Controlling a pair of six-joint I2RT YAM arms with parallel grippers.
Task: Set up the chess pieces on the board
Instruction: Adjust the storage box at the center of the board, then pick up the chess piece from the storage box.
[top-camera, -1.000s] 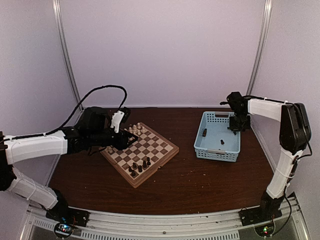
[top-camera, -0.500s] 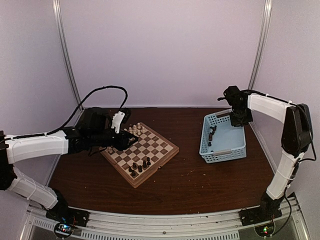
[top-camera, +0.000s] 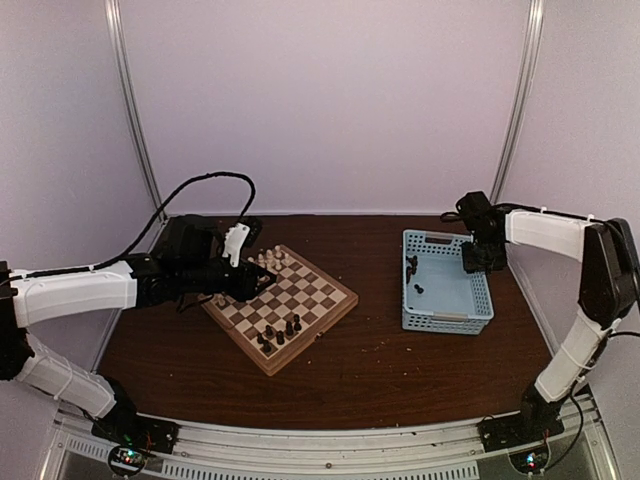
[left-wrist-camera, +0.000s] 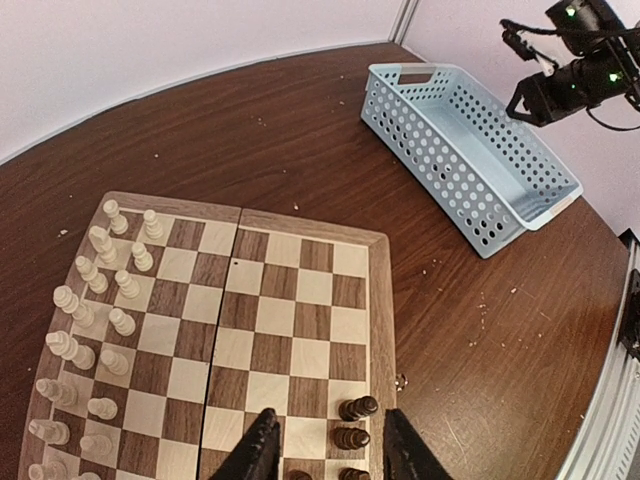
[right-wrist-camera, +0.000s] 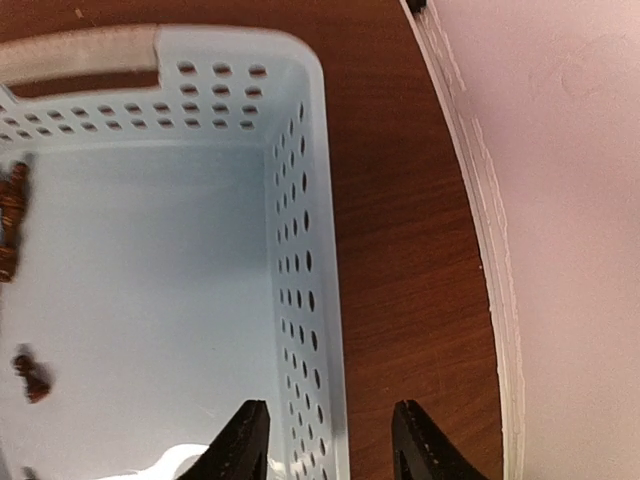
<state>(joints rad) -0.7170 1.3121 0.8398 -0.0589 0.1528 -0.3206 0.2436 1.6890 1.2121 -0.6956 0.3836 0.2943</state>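
Note:
The board (top-camera: 312, 296) lies left of centre. Cream chess pieces (top-camera: 268, 259) stand along its far edge and show at the left of the left wrist view (left-wrist-camera: 95, 300). Dark chess pieces (top-camera: 281, 332) stand at its near edge (left-wrist-camera: 356, 408). My left gripper (top-camera: 262, 283) hovers open over the board (left-wrist-camera: 290, 300), its jaws high above it and apart from the dark pieces. My right gripper (top-camera: 478, 256) is open, straddling the right wall of the light blue basket (right-wrist-camera: 300, 300) without squeezing it (right-wrist-camera: 325, 430). Loose dark pieces (top-camera: 413, 268) lie in the basket (right-wrist-camera: 30, 372).
The basket (top-camera: 470, 300) sits at the right on the brown table, close to the right wall (right-wrist-camera: 560, 200). It also shows in the left wrist view (left-wrist-camera: 470, 160). A black cable (top-camera: 200, 182) loops above the left arm. Crumbs dot the table.
The basket, tipped up and skewed half a second ago, now sits flat and squarer to the table. Its loose dark pieces slid to its left side. The right gripper moved right. The left arm stayed still.

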